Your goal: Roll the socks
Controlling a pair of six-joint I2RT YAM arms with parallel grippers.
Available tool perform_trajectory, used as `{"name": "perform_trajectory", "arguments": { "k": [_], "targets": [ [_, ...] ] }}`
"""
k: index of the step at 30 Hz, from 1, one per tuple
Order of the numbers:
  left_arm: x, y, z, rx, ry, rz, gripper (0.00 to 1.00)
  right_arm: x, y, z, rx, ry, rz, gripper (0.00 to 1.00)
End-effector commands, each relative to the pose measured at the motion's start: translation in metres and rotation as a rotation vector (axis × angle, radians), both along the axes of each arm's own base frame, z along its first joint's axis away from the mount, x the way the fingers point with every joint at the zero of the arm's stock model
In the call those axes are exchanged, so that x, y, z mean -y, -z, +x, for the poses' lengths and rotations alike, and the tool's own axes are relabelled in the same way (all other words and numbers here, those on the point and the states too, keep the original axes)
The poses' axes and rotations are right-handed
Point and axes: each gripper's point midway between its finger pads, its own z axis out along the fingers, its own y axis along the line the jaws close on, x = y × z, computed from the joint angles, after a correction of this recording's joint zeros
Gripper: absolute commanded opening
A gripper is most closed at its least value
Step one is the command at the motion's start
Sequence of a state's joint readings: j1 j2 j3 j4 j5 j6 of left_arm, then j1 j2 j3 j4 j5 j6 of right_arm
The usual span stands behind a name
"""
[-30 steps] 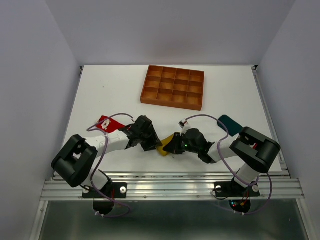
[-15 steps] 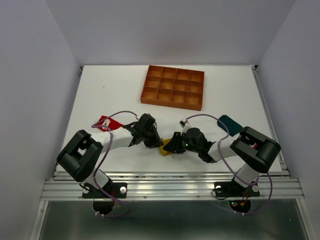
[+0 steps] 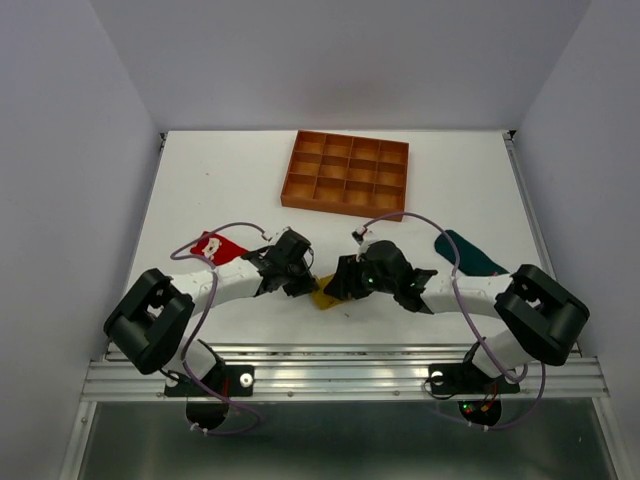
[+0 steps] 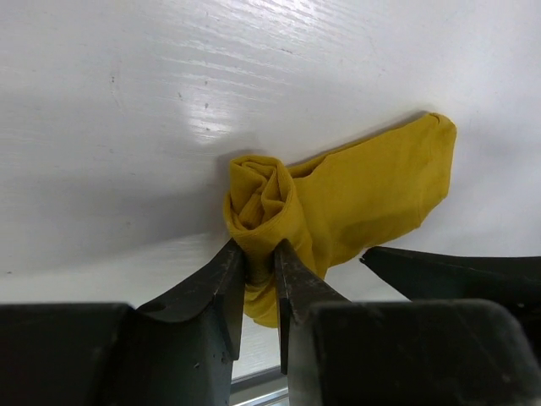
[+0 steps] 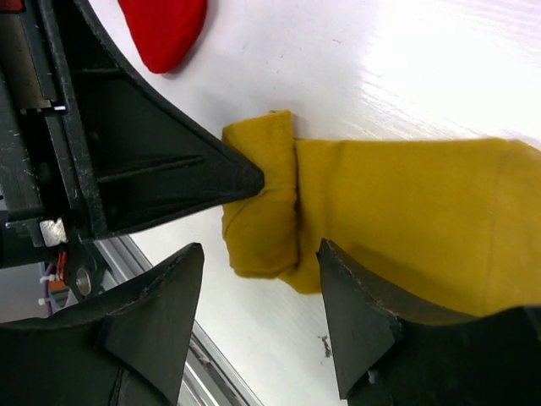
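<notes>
The yellow sock [image 3: 325, 296] lies near the table's front edge between both grippers. In the left wrist view its rolled end [image 4: 258, 203] is pinched in my left gripper [image 4: 259, 251], the flat rest [image 4: 380, 190] trailing right. My left gripper [image 3: 305, 288] is shut on that roll. My right gripper [image 5: 258, 254] is open, its jaws astride the roll [image 5: 262, 211] and just above it; it shows beside the sock in the top view [image 3: 338, 285]. The red sock [image 3: 215, 247] lies flat at the left, its tip also in the right wrist view [image 5: 165, 30]. The dark teal sock [image 3: 470, 252] lies flat at the right.
The orange-brown gridded tray [image 3: 346, 174] stands at the back centre. The table's metal front rail [image 3: 340, 375] runs just below the yellow sock. Purple cables loop over both arms.
My right arm has swung right and up, uncovering the teal sock, and its gripper sits over the yellow sock. The left gripper has shifted slightly while holding the roll.
</notes>
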State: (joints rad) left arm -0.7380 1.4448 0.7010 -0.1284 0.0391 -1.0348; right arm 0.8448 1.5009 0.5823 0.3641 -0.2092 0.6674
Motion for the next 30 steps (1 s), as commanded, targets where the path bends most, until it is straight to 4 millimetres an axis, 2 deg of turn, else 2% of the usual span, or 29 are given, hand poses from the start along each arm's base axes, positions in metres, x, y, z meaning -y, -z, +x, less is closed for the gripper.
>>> {"name": "perform_trajectory", "arguments": {
  "k": [1,3,4,6,9,16,20,21,24,30],
  "targets": [
    [-0.020,-0.002,0.002,0.025,-0.043,0.088,0.00,0.023,0.001,0.011,0.031,0.091,-0.126,0.60],
    [-0.021,-0.002,0.002,0.024,-0.045,0.094,0.00,0.031,0.004,0.017,0.024,0.145,-0.164,0.54],
    [-0.022,-0.003,0.001,0.028,-0.041,0.094,0.00,0.040,0.015,0.018,0.011,0.168,-0.225,0.47],
    [-0.022,-0.003,0.002,0.033,-0.038,0.093,0.00,0.042,0.019,0.022,0.003,0.185,-0.266,0.35],
    [-0.020,-0.007,0.003,0.047,-0.024,0.091,0.00,0.048,0.036,0.026,-0.018,0.212,-0.333,0.27],
    [-0.011,-0.017,0.005,0.089,0.086,0.078,0.00,0.052,0.056,0.044,0.005,0.248,-0.439,0.26],
    [-0.013,-0.018,0.004,0.105,0.138,0.101,0.00,0.067,0.067,0.052,0.005,0.288,-0.541,0.24],
    [-0.013,-0.019,0.003,0.106,0.146,0.103,0.00,0.065,0.066,0.054,0.005,0.287,-0.543,0.24],
    [-0.011,-0.016,-0.001,0.093,0.165,0.084,0.00,0.065,0.071,0.052,-0.014,0.275,-0.554,0.23],
    [-0.026,0.005,-0.004,0.012,0.115,0.180,0.00,0.075,0.071,0.055,-0.016,0.284,-0.616,0.23]
  ]
}}
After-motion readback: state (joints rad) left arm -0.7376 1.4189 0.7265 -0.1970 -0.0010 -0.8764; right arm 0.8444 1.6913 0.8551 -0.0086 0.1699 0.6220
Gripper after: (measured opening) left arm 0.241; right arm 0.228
